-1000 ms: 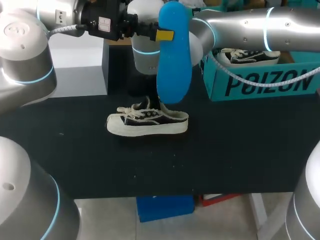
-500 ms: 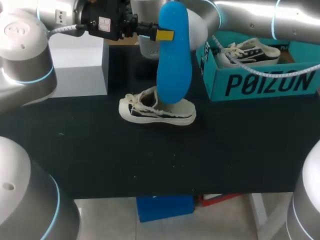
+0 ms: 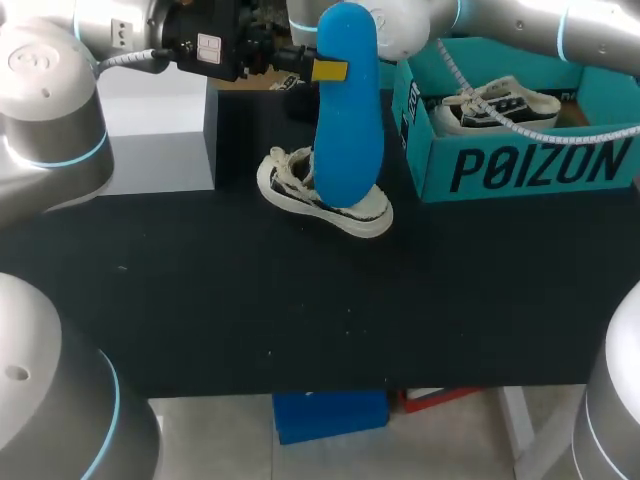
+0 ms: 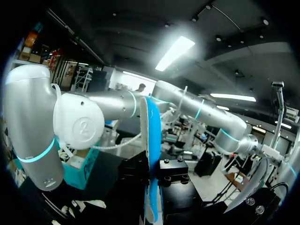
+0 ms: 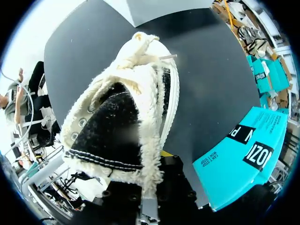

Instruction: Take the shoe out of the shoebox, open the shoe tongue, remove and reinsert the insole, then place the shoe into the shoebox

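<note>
My left gripper (image 3: 322, 70) is shut on the top end of a blue insole (image 3: 347, 130), which hangs upright over the back of the table. In the left wrist view the insole (image 4: 152, 140) shows edge-on between my fingers. Behind the insole a black-and-cream shoe (image 3: 312, 195) hangs tilted just above the table. My right arm (image 3: 520, 25) comes in from the back right; its gripper is hidden behind the insole in the head view. In the right wrist view my right gripper (image 5: 152, 164) is shut on the fleecy edge of the shoe's tongue, toe pointing away.
A teal shoebox (image 3: 520, 160) stands at the back right with a second shoe (image 3: 500, 103) inside it. A grey block (image 3: 160, 150) sits at the back left. The black table (image 3: 300, 320) stretches forward to its front edge.
My right arm has lifted the shoe off the table and carried it back, tilting it. The left arm and the insole have stayed put.
</note>
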You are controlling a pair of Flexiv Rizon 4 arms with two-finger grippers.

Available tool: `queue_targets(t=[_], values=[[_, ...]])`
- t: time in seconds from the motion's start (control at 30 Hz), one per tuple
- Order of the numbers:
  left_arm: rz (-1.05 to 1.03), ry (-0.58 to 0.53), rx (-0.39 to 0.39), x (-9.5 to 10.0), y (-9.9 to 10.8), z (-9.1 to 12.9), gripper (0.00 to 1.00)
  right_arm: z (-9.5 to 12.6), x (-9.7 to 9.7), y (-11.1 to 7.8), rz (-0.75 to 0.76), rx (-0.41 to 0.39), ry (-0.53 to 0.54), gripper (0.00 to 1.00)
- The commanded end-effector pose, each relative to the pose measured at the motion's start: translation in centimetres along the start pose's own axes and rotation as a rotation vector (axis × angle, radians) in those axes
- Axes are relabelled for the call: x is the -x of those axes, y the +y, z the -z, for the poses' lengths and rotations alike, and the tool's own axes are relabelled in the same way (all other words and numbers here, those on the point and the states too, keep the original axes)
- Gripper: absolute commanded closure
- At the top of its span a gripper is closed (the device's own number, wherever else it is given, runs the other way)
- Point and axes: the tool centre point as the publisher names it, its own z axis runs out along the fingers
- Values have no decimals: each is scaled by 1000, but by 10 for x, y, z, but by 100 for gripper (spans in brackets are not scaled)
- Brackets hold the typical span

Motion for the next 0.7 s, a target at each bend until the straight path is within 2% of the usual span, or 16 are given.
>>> queue_targets(t=[0.03,0.3,0.7], values=[[-1,-2,-2,0,1,-1,100,2,-5,-15,-118,63,10,100],[-1,-2,-2,0,1,-1,100,0,-18,-21,-302,99,31,100],[-1,-2,-2,0,1,-1,100,-3,-21,-25,-545,156,37,100]])
